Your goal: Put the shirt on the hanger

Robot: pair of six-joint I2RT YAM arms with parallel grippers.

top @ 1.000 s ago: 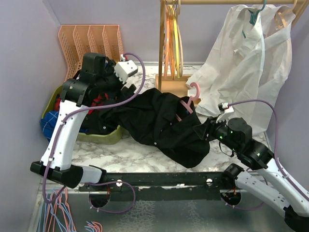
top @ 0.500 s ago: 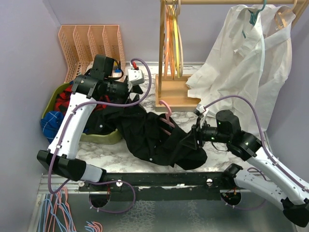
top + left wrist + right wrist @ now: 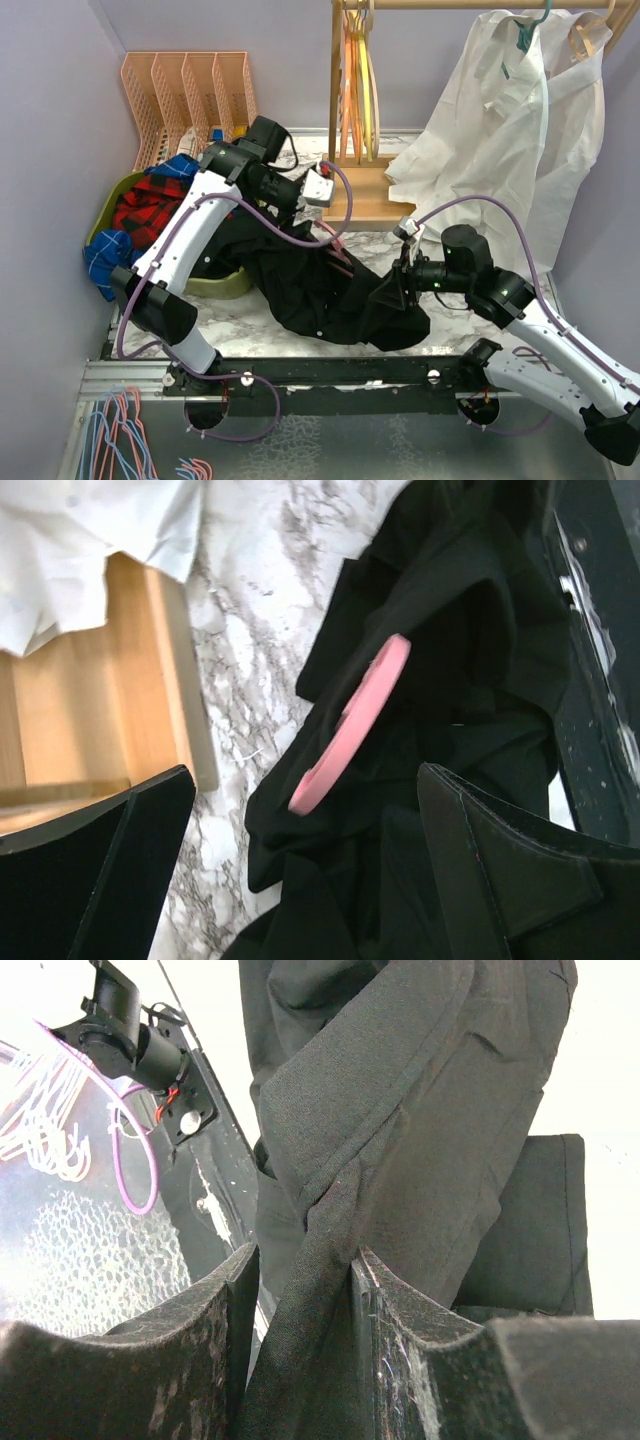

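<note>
Sitting pinched in right end effector (image 3: 300, 1290), the shirt (image 3: 420, 1110).

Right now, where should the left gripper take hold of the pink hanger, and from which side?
Grip the hanger by its bare pink end poking out of the shirt; the rest is buried in cloth. Come from above with the open left gripper straddling its thin width.

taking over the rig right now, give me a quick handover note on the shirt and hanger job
Left gripper: open, empty, hovering over the hanger.
Right gripper: shut on a fold of the shirt.
The shirt lies bunched on the table. The hanger sits among its folds with one end showing.
Done: hanger and shirt brought together.
Left: seat the shirt's shoulders on the hanger. How far in it is cannot be told.
</note>
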